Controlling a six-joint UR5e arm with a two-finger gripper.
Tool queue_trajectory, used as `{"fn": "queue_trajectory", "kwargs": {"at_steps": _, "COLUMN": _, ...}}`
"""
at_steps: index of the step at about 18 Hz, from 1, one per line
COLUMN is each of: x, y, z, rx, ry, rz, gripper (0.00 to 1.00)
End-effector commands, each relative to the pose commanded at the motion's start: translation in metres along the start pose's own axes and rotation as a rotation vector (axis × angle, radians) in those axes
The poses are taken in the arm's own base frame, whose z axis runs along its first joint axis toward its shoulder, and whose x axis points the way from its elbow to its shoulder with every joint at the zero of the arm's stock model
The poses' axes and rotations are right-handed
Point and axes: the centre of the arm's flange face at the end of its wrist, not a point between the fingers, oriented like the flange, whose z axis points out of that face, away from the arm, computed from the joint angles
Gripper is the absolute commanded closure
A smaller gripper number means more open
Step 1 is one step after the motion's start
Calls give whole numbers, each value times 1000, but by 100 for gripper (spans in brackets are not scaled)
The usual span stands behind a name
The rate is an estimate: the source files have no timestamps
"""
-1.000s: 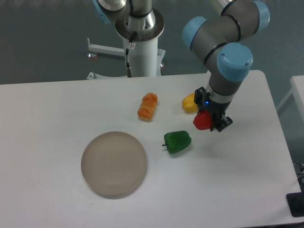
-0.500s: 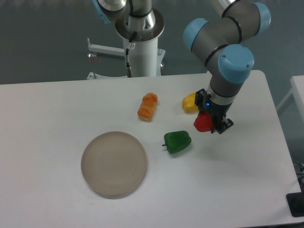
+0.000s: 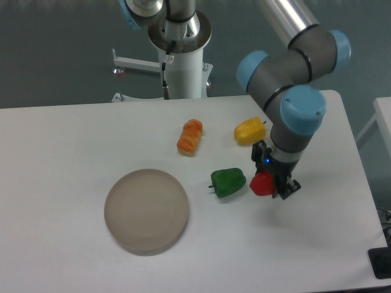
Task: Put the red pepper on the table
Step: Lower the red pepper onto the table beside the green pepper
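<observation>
The red pepper [image 3: 262,184] is small and glossy, held in my gripper [image 3: 269,185] just right of the green pepper [image 3: 228,182]. The gripper is shut on it, well above the white table [image 3: 73,140]; the pepper does not touch the surface. The dark fingers [image 3: 283,188] close around its right side and partly hide it.
A yellow pepper [image 3: 250,130] lies behind the gripper. An orange ridged toy [image 3: 190,137] lies at centre back. A round grey-beige plate [image 3: 146,210] sits front left. The arm's base column [image 3: 181,49] stands at the table's far edge.
The gripper has carried the red pepper forward, away from the yellow pepper, and down, to a spot right beside the green pepper. The other objects have not moved.
</observation>
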Motion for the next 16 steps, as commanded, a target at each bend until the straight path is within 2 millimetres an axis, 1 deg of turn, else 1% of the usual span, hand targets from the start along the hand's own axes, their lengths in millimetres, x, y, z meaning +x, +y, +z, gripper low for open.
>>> {"fn": "queue_trajectory", "kwargs": {"at_steps": 3, "x": -10, "y": 2, "z": 22, "rx": -1, "ry": -14, "rz": 0, "gripper": 86}}
{"fn": "queue_trajectory", "kwargs": {"at_steps": 5, "x": -12, "y": 3, "z": 39, "rx": -1, "ry": 0, "rz": -5, "gripper": 86}}
{"fn": "queue_trajectory", "kwargs": {"at_steps": 7, "x": -10, "y": 5, "z": 50, "rx": -2, "ry": 17, "rz": -6, "gripper": 85}}
{"fn": "queue_trajectory", "kwargs": {"at_steps": 8, "x": -10, "y": 5, "z": 51, "rx": -2, "ry": 17, "rz": -5, "gripper": 84}}
{"fn": "queue_trajectory", "kwargs": {"at_steps": 9, "x": -10, "y": 5, "z": 52, "rx": -2, "ry": 18, "rz": -5, "gripper": 82}}
{"fn": "queue_trajectory", "kwargs": {"at_steps": 11, "x": -12, "y": 5, "z": 57, "rx": -1, "ry": 23, "rz": -4, "gripper": 71}}
{"fn": "queue_trajectory", "kwargs": {"at_steps": 12, "x": -13, "y": 5, "z": 62, "rx": -1, "ry": 21, "rz": 1, "gripper": 62}}
{"fn": "queue_trajectory", "kwargs": {"at_steps": 13, "x": -15, "y": 6, "z": 64, "rx": -2, "ry": 8, "rz": 10, "gripper": 56}}
{"fn": "queue_trajectory", "kwargs": {"at_steps": 14, "x": -17, "y": 6, "z": 66, "rx": -1, "ry": -4, "rz": 14, "gripper": 52}}
{"fn": "queue_trajectory", "kwargs": {"at_steps": 15, "x": -17, "y": 6, "z": 68, "rx": -1, "ry": -11, "rz": 15, "gripper": 45}}
{"fn": "queue_trajectory", "kwargs": {"at_steps": 16, "x": -17, "y": 5, "z": 69, "rx": -3, "ry": -11, "rz": 15, "gripper": 31}}
